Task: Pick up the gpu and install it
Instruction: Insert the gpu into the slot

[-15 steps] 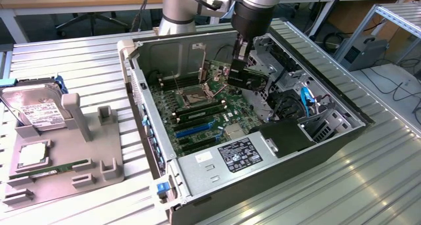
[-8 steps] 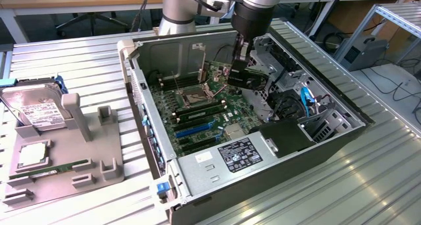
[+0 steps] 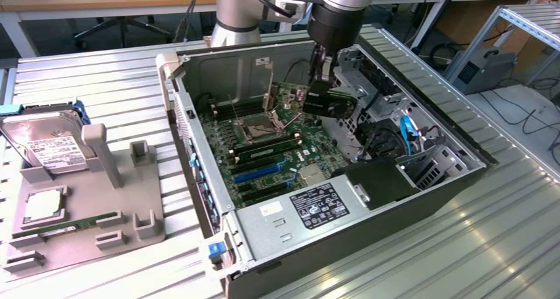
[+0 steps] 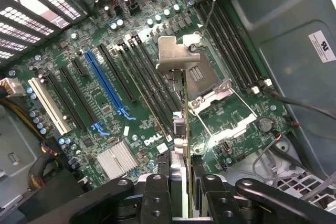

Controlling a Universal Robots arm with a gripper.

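My gripper [image 3: 321,82] hangs inside the open computer case [image 3: 455,181], above the motherboard [image 3: 262,141]. It is shut on the gpu [image 3: 317,103], a thin card held on edge and clear of the board. In the wrist view the gpu [image 4: 181,129] runs edge-on away from my gripper [image 4: 184,184], and its silvery end bracket [image 4: 172,53] is at the far end. A black finger [image 4: 156,195] presses on each side of the card. The card hangs over the memory slots [image 4: 152,85], next to the CPU socket [image 4: 210,95].
A blue expansion slot [image 4: 107,85] and black slots lie beside the memory slots. On the exterior view's left a grey fixture tray [image 3: 131,220] holds a hard drive [image 3: 48,148], a CPU [image 3: 44,207] and a green memory stick [image 3: 65,225]. Case walls and cables [image 3: 407,132] surround the board.
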